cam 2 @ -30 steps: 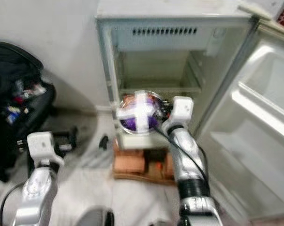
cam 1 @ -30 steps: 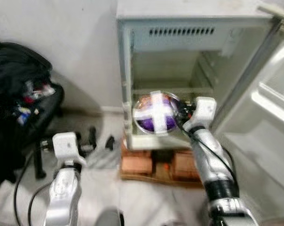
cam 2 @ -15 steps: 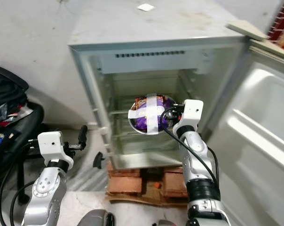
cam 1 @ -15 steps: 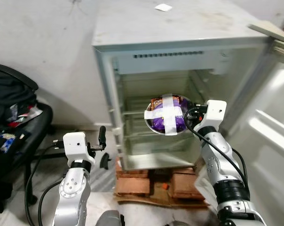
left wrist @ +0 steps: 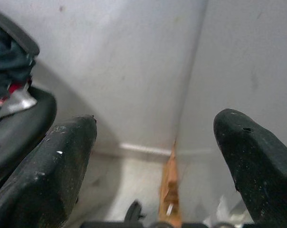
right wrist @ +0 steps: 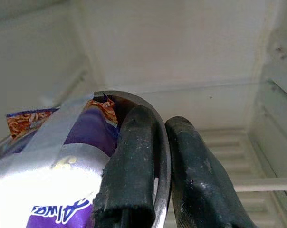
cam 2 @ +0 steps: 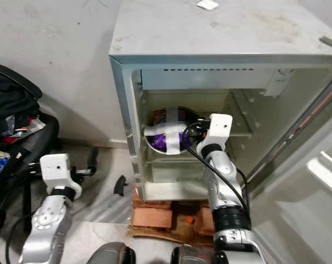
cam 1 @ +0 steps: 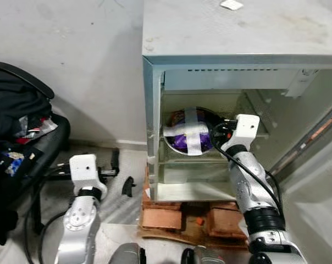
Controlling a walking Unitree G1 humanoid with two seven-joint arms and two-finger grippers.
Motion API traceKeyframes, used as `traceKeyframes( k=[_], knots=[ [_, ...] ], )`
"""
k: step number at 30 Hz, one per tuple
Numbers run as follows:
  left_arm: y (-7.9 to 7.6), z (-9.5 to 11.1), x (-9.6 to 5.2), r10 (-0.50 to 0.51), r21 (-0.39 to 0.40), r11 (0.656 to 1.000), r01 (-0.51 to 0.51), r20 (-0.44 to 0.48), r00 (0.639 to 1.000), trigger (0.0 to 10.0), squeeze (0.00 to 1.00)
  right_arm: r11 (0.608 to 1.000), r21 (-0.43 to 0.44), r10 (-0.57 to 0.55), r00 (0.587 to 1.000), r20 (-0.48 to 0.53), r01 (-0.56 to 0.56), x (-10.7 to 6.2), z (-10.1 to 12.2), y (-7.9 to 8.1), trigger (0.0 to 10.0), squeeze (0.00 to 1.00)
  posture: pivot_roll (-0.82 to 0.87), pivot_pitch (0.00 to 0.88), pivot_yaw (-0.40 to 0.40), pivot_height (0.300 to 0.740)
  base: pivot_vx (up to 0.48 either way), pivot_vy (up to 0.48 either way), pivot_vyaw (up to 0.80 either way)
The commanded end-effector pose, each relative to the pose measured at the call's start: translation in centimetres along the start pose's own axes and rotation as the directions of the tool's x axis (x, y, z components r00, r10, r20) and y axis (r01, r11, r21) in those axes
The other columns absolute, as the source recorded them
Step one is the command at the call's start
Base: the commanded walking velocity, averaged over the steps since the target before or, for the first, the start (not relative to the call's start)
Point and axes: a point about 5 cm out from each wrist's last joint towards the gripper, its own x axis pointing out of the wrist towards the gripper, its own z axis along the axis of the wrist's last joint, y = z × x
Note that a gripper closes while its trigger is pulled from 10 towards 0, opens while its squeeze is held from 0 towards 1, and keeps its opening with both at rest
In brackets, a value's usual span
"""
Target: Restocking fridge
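Bowl (cam 1: pixel 189 136), round, shiny metal, crossed on top by two strips of pale tape, with a purple glossy snack packet (cam 1: pixel 183 141) under the tape. It sits inside the fridge (cam 1: pixel 237 60) at upper-shelf level, tilted toward the camera; can't tell if it rests on the shelf. Right gripper (right wrist: pixel 157 190) pinches the bowl's thin metal rim, one black finger inside and one outside, fingers (right wrist: pixel 131 161) closed tight on it. Right arm (cam 1: pixel 248 187), silver with black cable, reaches into the fridge opening from the front.

Fridge is a small boxy unit, dull grey-white top with scuffs and a small white scrap (cam 1: pixel 231 5) on it, pale plastic interior with ribbed side rails. Door (cam 2: pixel 314 181) hangs open on the robot's right. Fridge stands on reddish bricks (cam 1: pixel 161 218) over a flat board.

Left gripper (left wrist: pixel 153 156) held low beside the fridge's outer wall, matte black rounded fingers (left wrist: pixel 250 152) spread wide apart, nothing between them. Black chair (cam 1: pixel 39 143) piled with dark clothes at the robot's left, against a plain white wall (cam 1: pixel 89 49).
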Motion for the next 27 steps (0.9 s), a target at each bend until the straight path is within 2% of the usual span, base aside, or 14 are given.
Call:
traceKeyframes(
  k=[1, 8, 11, 17, 25, 27],
  knots=[
    [-0.2, 0.0, -0.6, -0.036, 0.004, 0.999, 0.036, -0.015, 0.999, 10.0, 0.00, 1.000, -0.008, -0.020, 0.999, 0.032, 0.020, 0.3, 0.7, -0.4, 10.0, 0.00, 0.14, 0.088, 0.000, 0.740, 0.000, 0.000, 0.00],
    [-0.7, -0.1, -3.8, -0.128, 0.097, 0.987, 0.128, -0.009, 0.992, 10.0, 0.00, 0.999, -0.009, -0.045, 0.998, 0.035, 0.045, 0.6, 0.9, -1.1, 10.0, 0.00, 0.16, 0.105, 0.000, 0.740, 0.000, 0.000, 0.00],
    [-0.7, -0.5, -4.0, -0.126, 0.115, 0.985, 0.128, -0.019, 0.992, 10.0, 0.00, 0.999, -0.012, -0.047, 0.998, 0.035, 0.047, 1.0, 1.0, -0.9, 10.0, 0.00, 0.17, 0.116, -0.005, 0.740, 0.000, 0.000, 0.00],
    [-0.5, 0.0, -3.6, -0.101, 0.100, 0.990, 0.102, -0.012, 0.995, 10.0, 0.00, 0.998, -0.012, -0.055, 0.998, 0.025, 0.056, 2.3, 1.2, -0.6, 10.0, 0.00, 0.19, 0.151, -0.010, 0.740, 0.000, 0.000, 0.00],
    [-0.6, 0.1, -5.4, -0.072, 0.086, 0.993, 0.075, -0.033, 0.997, 10.0, 0.00, 0.995, 0.010, -0.095, 0.995, -0.014, 0.095, 3.6, 1.1, -0.5, 10.0, 0.00, 0.23, 0.226, -0.031, 0.740, 0.000, 0.000, 0.00],
    [-0.6, 0.3, -6.4, -0.049, 0.080, 0.995, 0.052, -0.035, 0.998, 10.0, 0.00, 0.995, 0.010, -0.102, 0.995, -0.021, 0.102, 3.9, 1.1, -0.6, 10.0, 0.00, 0.25, 0.256, -0.041, 0.740, 0.000, 0.000, 0.00]
  ],
)
